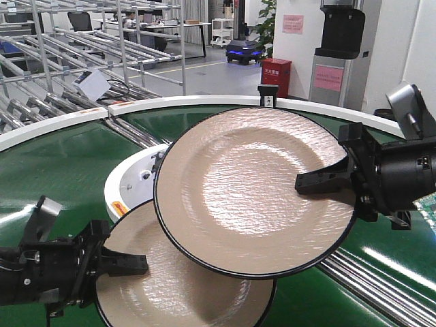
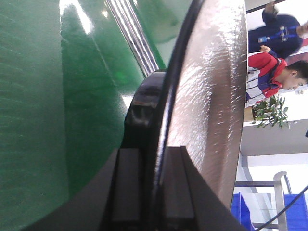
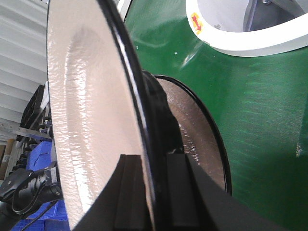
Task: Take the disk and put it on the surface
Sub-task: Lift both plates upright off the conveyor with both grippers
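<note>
Pinch of right end effector (image 1: 310, 182) on right rim of upper plate (image 1: 252, 191), beige with black edge, raised and tilted over green conveyor belt (image 1: 61, 163). Left end effector (image 1: 133, 264) clamped on left rim of lower plate (image 1: 177, 286), partly beneath the upper; contact with belt not discernible.

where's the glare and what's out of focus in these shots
Front view: sharp, soft sheen across the upper disk, light streaks on the green belt. Left wrist view: left fingers blurred, glare on the lower disk. Right wrist view: right fingers soft, disk face glossy.
</note>
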